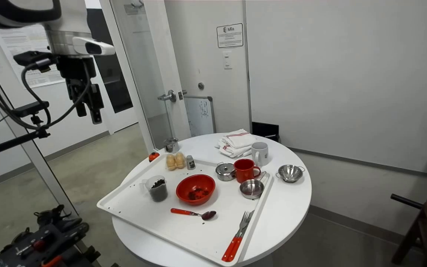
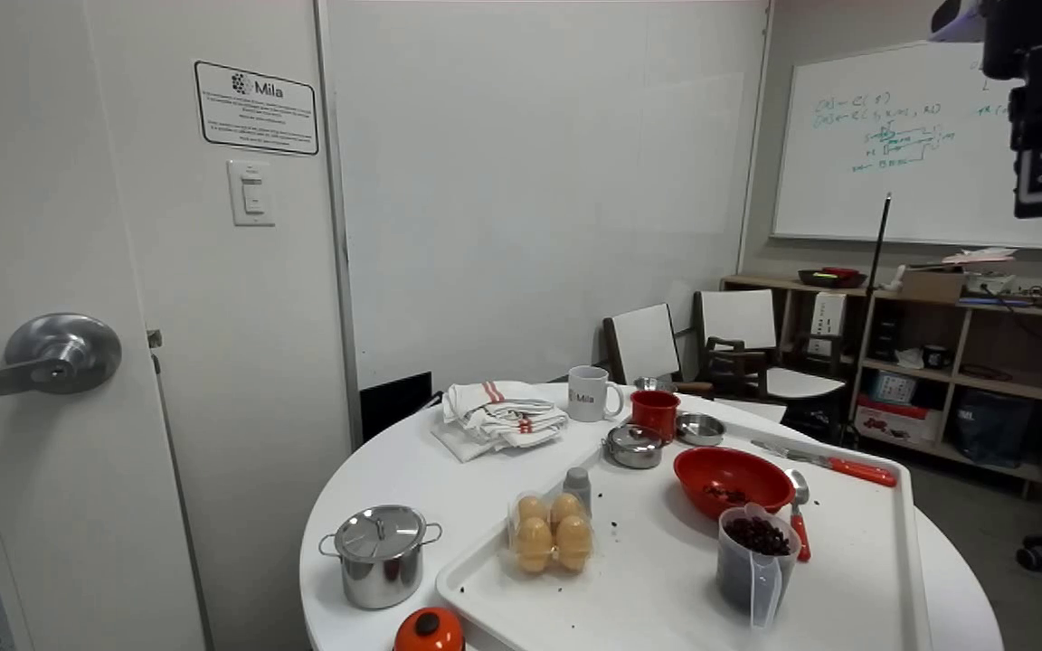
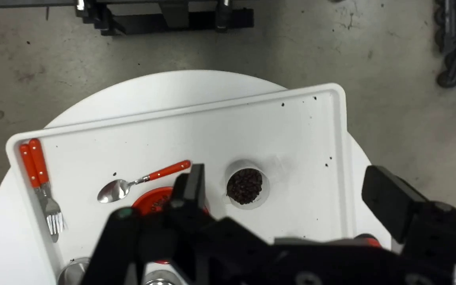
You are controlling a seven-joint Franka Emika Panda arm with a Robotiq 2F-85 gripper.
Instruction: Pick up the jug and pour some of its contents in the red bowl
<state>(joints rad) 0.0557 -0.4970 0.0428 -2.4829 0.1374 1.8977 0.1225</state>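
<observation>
The jug is a small translucent cup with a handle, partly filled with dark beans. It stands upright on the white tray in both exterior views and in the wrist view. The wide red bowl stands beside it in both exterior views and holds a few dark beans. In the wrist view the red bowl is partly hidden by a finger. My gripper hangs high above the tabletop, pointing down, open and empty. It also shows in an exterior view and in the wrist view.
The white tray also holds a red-handled spoon, eggs, a grey shaker, a small lidded pot, a red mug, a silver pan, a fork and knife. A steel pot stands outside the tray.
</observation>
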